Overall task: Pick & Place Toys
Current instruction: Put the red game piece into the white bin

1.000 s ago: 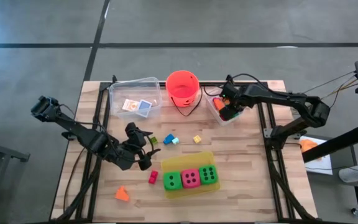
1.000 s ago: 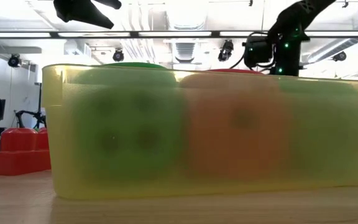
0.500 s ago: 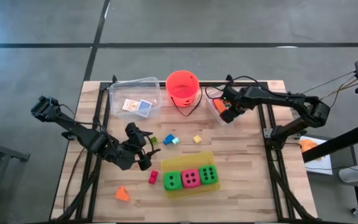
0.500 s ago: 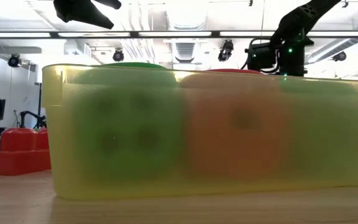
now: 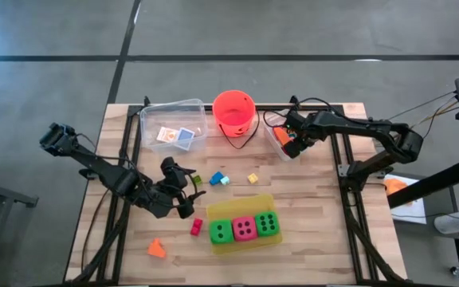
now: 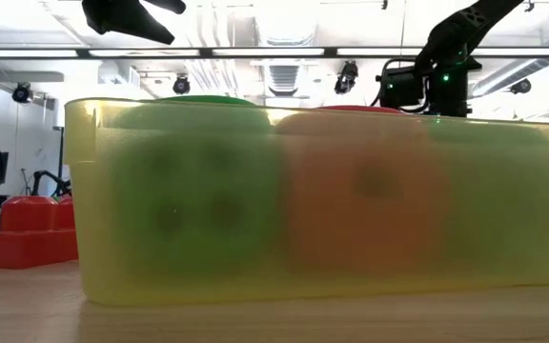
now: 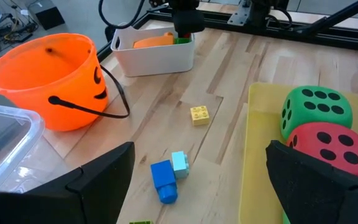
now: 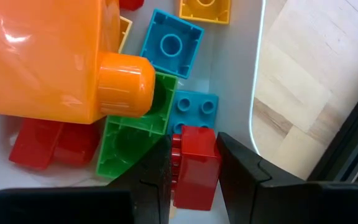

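2 dark jointed arms point(image 5: 106, 171), black cables point(image 5: 273, 117)

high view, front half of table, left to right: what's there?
orange wedge → red brick → green die → pink die → green die, the three dice in the yellow tray.

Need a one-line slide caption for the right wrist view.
Right gripper shut on a red brick above the white bin of mixed bricks.

Wooden table point(image 5: 309, 239) carries bucket point(image 5: 233, 113), yellow tray point(image 5: 244, 242) (plus loose bricks point(image 5: 218, 178)).
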